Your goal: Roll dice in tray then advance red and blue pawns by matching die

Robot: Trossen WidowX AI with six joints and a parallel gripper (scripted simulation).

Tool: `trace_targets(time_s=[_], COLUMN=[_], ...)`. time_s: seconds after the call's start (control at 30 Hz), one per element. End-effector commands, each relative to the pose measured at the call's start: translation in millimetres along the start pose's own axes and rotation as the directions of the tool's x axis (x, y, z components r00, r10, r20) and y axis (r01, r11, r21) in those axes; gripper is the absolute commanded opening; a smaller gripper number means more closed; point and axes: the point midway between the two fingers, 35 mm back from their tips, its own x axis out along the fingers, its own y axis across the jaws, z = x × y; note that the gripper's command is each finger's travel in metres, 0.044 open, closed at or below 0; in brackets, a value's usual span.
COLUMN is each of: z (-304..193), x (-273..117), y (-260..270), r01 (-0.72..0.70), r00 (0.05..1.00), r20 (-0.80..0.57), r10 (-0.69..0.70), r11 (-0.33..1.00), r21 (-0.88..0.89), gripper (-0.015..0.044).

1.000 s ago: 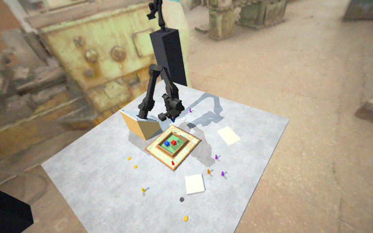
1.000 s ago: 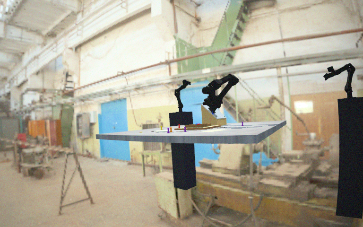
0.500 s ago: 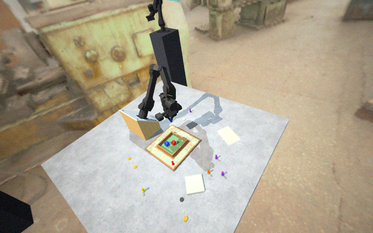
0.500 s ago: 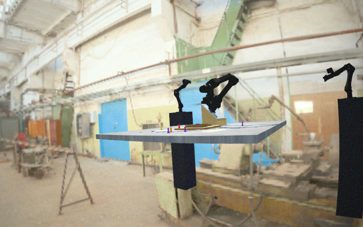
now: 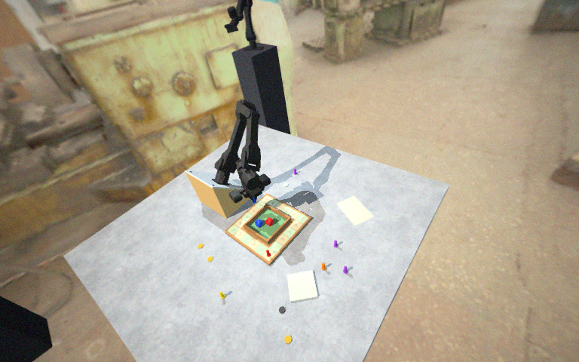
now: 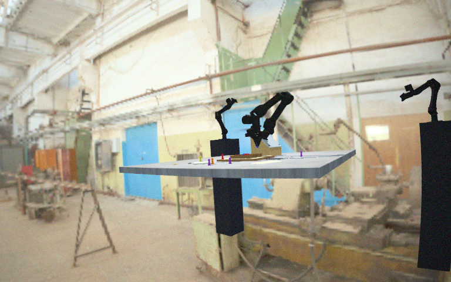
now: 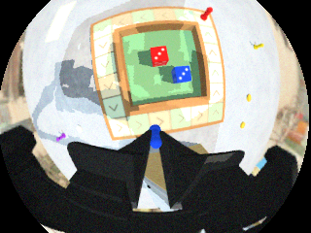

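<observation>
Jaws of the gripper are nearly closed, clamped on the blue pawn, held raised at lower centre of the wrist frame. There, the red die and blue die lie inside the tray, upper centre, each showing three pips. The red pawn stands at the board's upper-right corner.
</observation>
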Motion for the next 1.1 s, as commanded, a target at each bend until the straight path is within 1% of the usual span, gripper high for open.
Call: trace_targets(time_s=[0.0,0.2,0.53,0.77,1.07], z=[-9.0,-9.1,-10.0,-10.0,-10.4], x=[10.8,14.8,46.1,49.1,62.7], y=[-13.5,-14.3,-13.9,-14.0,-13.8], r01=[0.002,0.003,0.001,0.001,0.000], r00=[1.000,1.000,1.000,1.000,1.000], r20=[-0.004,-0.004,-0.005,-0.005,-0.005], r10=[-0.002,-0.003,-0.001,-0.001,0.000], r11=[1.000,1.000,1.000,1.000,1.000], r21=[0.001,0.002,0.002,0.002,0.002], gripper=[0.0000,0.0000,0.0000,0.0000,0.0000])
